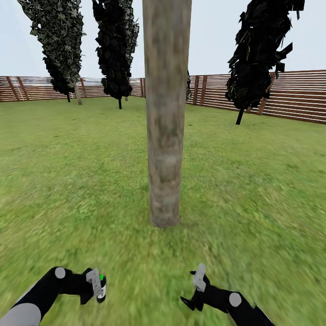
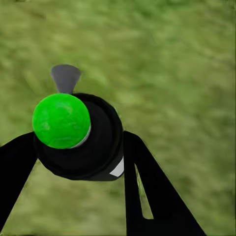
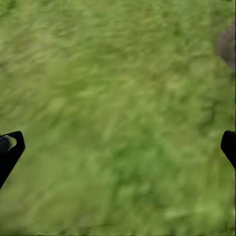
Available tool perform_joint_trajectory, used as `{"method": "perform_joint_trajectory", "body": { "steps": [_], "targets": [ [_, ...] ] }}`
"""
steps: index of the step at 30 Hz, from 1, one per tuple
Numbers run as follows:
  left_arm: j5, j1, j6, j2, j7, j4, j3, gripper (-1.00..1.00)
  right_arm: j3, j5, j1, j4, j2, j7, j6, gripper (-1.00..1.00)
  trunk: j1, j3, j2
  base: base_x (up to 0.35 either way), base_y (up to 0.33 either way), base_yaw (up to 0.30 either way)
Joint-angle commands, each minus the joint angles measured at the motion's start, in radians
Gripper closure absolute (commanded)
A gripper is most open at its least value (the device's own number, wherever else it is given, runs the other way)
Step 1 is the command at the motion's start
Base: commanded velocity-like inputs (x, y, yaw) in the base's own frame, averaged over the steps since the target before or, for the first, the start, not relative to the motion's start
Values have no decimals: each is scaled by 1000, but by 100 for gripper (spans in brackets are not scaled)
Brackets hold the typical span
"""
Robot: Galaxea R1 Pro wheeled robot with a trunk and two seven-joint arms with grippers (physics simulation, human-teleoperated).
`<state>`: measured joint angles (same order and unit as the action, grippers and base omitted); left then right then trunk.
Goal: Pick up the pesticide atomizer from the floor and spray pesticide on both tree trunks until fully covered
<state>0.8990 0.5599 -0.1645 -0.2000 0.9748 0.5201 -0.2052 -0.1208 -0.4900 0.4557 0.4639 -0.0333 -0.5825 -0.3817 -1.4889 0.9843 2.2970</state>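
A thick mottled grey-tan tree trunk (image 1: 165,136) rises from the lawn straight ahead, its crown out of frame. Low on the left, my left gripper (image 1: 97,285) is shut on the pesticide atomizer (image 1: 103,284), a black bottle with a green cap. In the left wrist view the atomizer (image 2: 93,152) sits between the black fingers (image 2: 147,187), and its grey nozzle (image 2: 65,77) points out over the grass. My right gripper (image 1: 194,290) is low on the right, open and empty. Its fingertips (image 3: 10,147) stand wide apart over bare grass, with a grey-brown patch, apparently the trunk's foot (image 3: 227,46), at the edge.
Green lawn (image 1: 253,181) spreads all around the trunk. A brown slat fence (image 1: 294,95) rings the back and right. Dark narrow conifers stand at the back left (image 1: 59,40), back centre (image 1: 115,45) and right (image 1: 258,54).
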Motion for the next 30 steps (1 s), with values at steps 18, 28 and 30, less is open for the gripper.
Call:
{"method": "perform_joint_trajectory", "body": {
  "steps": [18,28,30],
  "targets": [
    [-8,-3,30,55,-519,-236,-448,100,306,6,-23,-343,-6,771,-175,-100,0,0,0,0,0,0],
    [-6,-2,37,118,-531,-229,-453,100,322,155,-23,-345,1,830,-175,-100,0,0,0,142,-74,0],
    [-11,-1,60,122,-548,-228,-453,100,325,195,-24,-347,-1,836,-175,-100,0,0,0,253,-199,0]
  ]
}}
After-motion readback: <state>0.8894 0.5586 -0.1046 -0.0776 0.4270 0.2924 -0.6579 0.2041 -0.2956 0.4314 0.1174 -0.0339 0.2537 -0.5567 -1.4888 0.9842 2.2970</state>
